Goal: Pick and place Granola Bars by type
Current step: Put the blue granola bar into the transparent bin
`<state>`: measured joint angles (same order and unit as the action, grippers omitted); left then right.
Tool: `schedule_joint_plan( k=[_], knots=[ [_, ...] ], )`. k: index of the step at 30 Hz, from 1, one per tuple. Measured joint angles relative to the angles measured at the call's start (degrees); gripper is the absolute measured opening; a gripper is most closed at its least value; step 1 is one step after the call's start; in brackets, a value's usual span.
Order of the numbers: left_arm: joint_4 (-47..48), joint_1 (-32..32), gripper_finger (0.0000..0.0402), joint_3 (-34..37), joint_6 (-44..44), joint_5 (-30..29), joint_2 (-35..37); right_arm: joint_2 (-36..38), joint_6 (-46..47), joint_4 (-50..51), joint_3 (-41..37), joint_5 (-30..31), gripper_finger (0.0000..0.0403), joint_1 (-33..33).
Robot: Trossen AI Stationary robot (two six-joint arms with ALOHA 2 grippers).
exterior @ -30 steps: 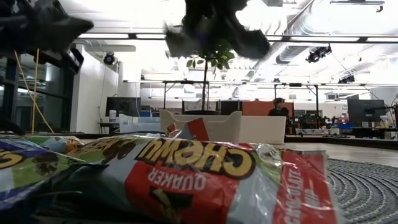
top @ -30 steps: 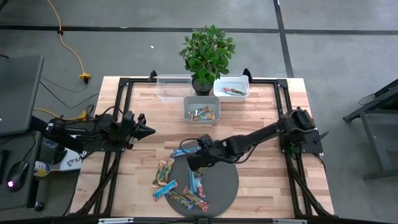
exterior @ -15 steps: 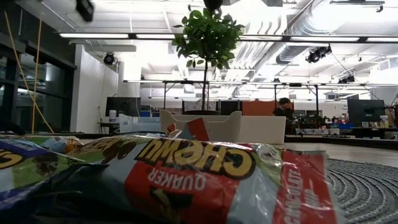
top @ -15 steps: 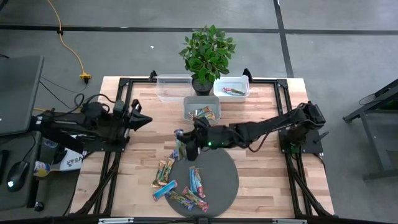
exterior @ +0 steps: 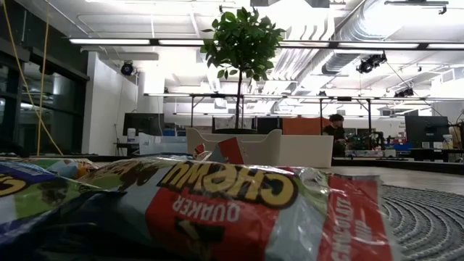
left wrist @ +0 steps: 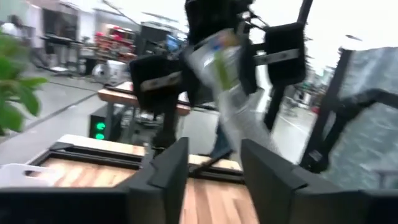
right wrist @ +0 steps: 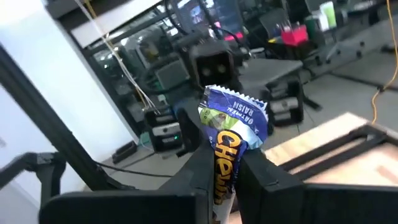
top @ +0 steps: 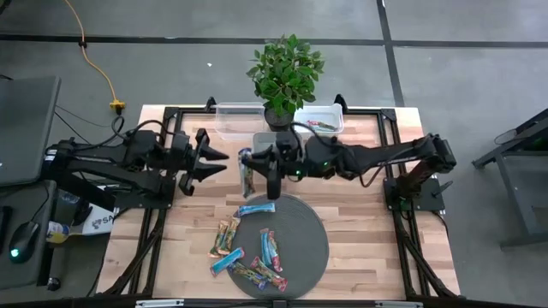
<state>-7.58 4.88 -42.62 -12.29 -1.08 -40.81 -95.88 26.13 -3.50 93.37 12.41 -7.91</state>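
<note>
My right gripper (top: 259,165) reaches level over the table's middle, shut on a blue-and-green granola bar (top: 247,174). My left gripper (top: 217,162) hovers just left of it, open and pointing at it, touching nothing. In the left wrist view the bar (left wrist: 225,68) hangs beyond my open fingers. Several other bars lie flat below: a blue one (top: 255,209) at the far rim of a round dark mat (top: 304,235), others (top: 271,250) on the mat and on the wood (top: 225,237) to its left. My right gripper pinches the bar's flat faces (right wrist: 225,158) between its two fingers. The fingers come level from the table's right. The bar's crimped blue end (right wrist: 235,109) stands out past the fingertips. It is lifted clear of the table, roughly upright and a little tilted.
Three bins stand at the far side: an empty one (top: 239,120), one holding bars (top: 318,121), and one (top: 276,144) partly under my right arm. A potted plant (top: 285,73) stands between them. One bar (exterior: 217,210) lies right before the low camera.
My right gripper has risen off the mat with the bar, gone toward the far edge and the left, and tipped from slanting down to level. My left gripper has risen, moved toward the held bar and opened.
</note>
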Motion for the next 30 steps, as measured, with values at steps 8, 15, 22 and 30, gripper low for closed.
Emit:
schedule_joint_plan(
  k=[8,15,22,30],
  knots=[
    [-6.2,0.0,0.0244,-2.6,-7.1,-0.1,-4.5,-0.1,-9.7,9.5,8.9,-0.6,0.0028,1.2],
    [-6.4,0.0,0.0255,-7.8,-9.1,2.0,-10.9,-0.1,-13.3,10.8,10.5,-1.3,0.0033,1.3],
    [-6.1,-1.7,0.0255,-11.0,-9.3,3.6,-15.9,-0.1,-14.3,11.1,10.6,-3.3,0.0031,1.6],
    [-9.4,-4.1,0.0255,-11.1,-13.5,9.1,-19.1,-0.1,-15.6,11.6,10.6,-3.4,0.0033,1.6]
  ],
)
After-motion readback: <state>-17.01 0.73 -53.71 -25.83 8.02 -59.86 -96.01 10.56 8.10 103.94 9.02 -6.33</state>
